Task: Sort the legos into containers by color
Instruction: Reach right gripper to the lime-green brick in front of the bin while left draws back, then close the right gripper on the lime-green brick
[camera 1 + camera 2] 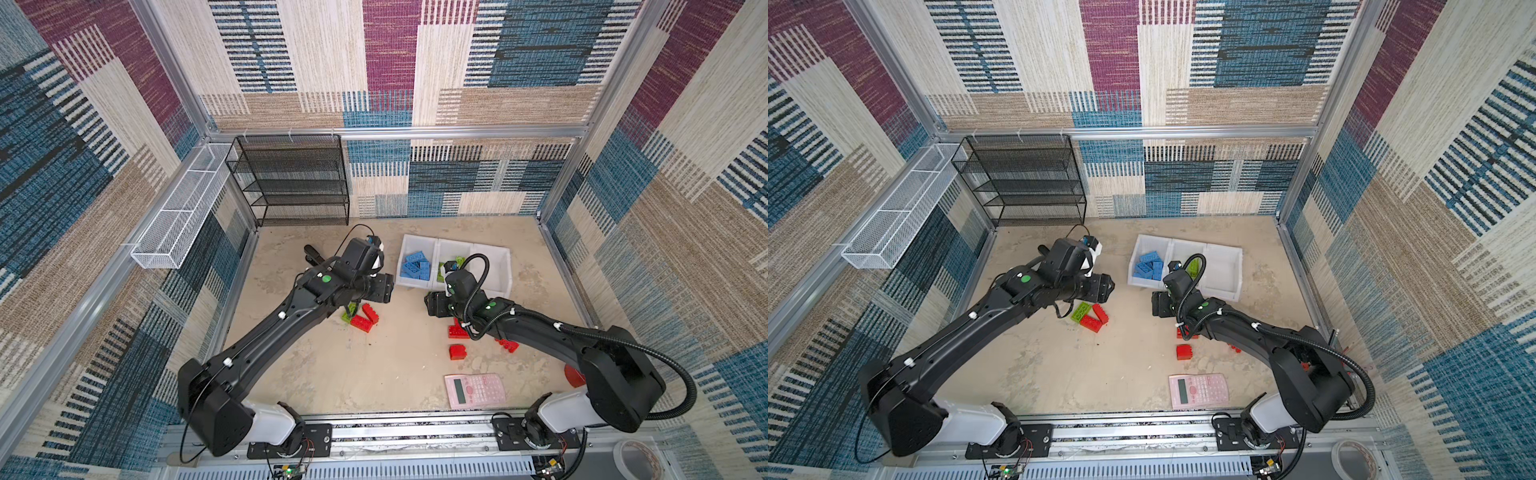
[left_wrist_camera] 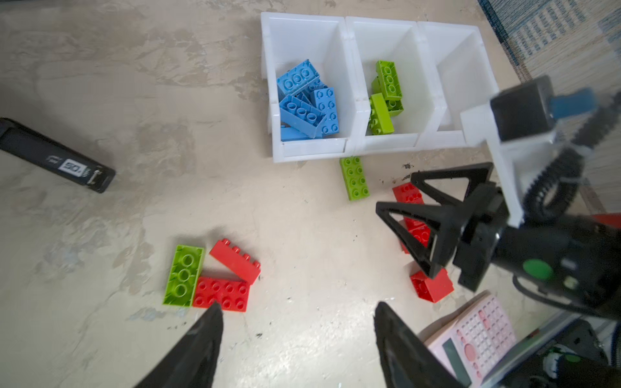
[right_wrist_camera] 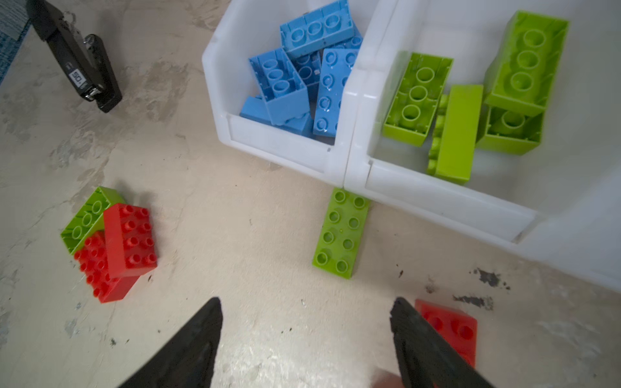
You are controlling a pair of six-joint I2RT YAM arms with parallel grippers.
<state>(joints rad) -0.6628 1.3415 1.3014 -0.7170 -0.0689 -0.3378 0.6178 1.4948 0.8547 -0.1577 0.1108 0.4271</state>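
Three white containers stand in a row. The left one point(image 2: 309, 151) point(image 1: 405, 245) holds several blue legos point(image 2: 305, 100) point(image 3: 302, 77). The middle one point(image 2: 386, 144) point(image 3: 437, 201) holds lime green legos point(image 2: 384, 97) point(image 3: 460, 100). The right one point(image 2: 463, 67) point(image 1: 498, 266) shows nothing inside. A green lego point(image 2: 354, 178) point(image 3: 341, 233) lies on the table, touching the containers' front. My left gripper point(image 2: 295, 305) point(image 1: 384, 289) hangs open and holds nothing, above a green lego point(image 2: 184, 275) and two red legos point(image 2: 221, 294) point(image 2: 235, 260). My right gripper point(image 3: 305, 302) point(image 1: 432, 303) is open and holds nothing, beside red legos point(image 3: 450, 329) point(image 1: 457, 351).
A pink calculator point(image 1: 475, 390) lies near the front edge. A black stapler point(image 2: 57, 158) lies at the back left. A black mesh rack point(image 1: 291, 178) and a white wire basket point(image 1: 183, 208) line the back left. Another red lego point(image 1: 507, 344) lies under the right arm.
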